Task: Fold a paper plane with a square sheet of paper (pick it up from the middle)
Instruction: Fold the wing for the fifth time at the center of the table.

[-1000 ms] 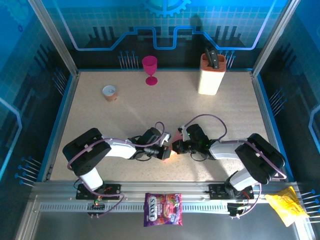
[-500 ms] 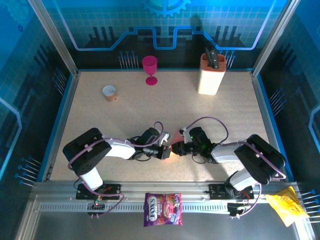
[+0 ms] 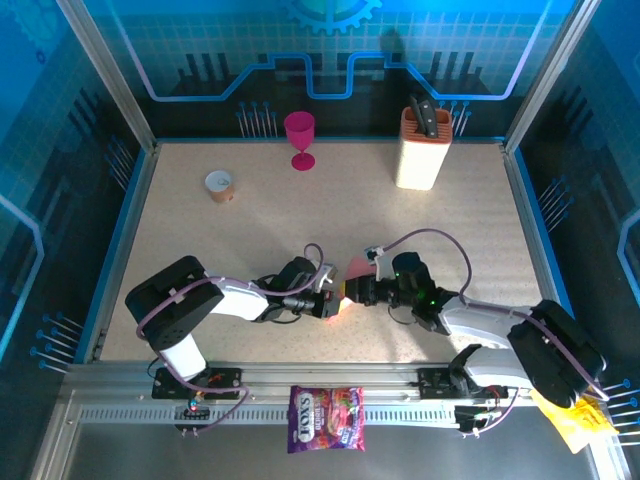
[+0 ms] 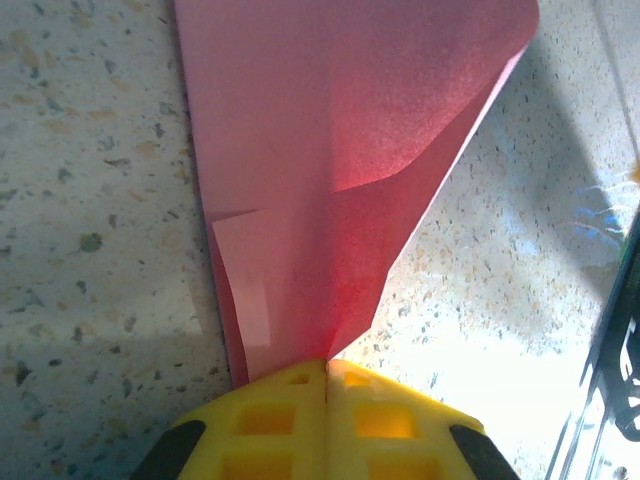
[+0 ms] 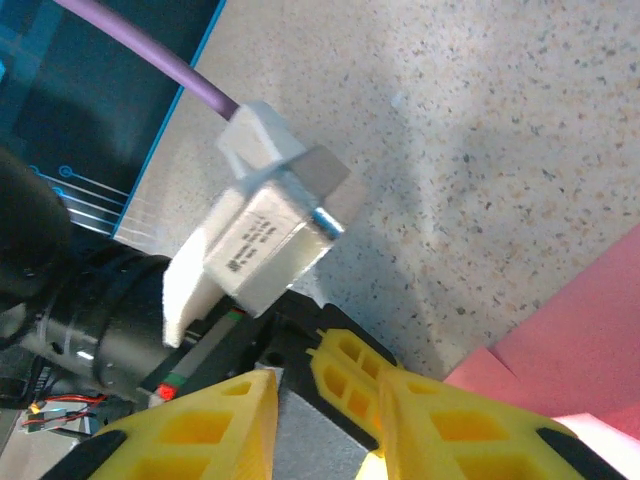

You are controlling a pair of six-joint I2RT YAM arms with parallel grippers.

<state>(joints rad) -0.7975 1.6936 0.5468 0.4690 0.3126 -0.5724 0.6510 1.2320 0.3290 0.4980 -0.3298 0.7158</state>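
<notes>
The square sheet of paper [image 3: 357, 268] is salmon pink and partly folded, lying at the front middle of the table between my two grippers. In the left wrist view the paper [image 4: 340, 130] fans out from a narrow pinched end, with creases and an overlapping flap. My left gripper [image 4: 326, 362] is shut on that narrow end; from above it [image 3: 337, 302] points right. My right gripper [image 3: 352, 292] faces it from the right. Its yellow fingers [image 5: 240, 410] stand apart around the left gripper's fingertip, and the paper [image 5: 580, 330] lies just beside them, untouched.
A magenta goblet [image 3: 299, 138] and a cream knife block [image 3: 423, 148] stand at the back. A small cup [image 3: 219, 185] sits at the back left. A purple candy bag [image 3: 326, 418] and a yellow wrapper [image 3: 572, 410] lie on the front rail.
My right gripper has opened and let go of the paper, and its arm has swung out to the right. A pink corner now stands up. The left gripper keeps its hold.
</notes>
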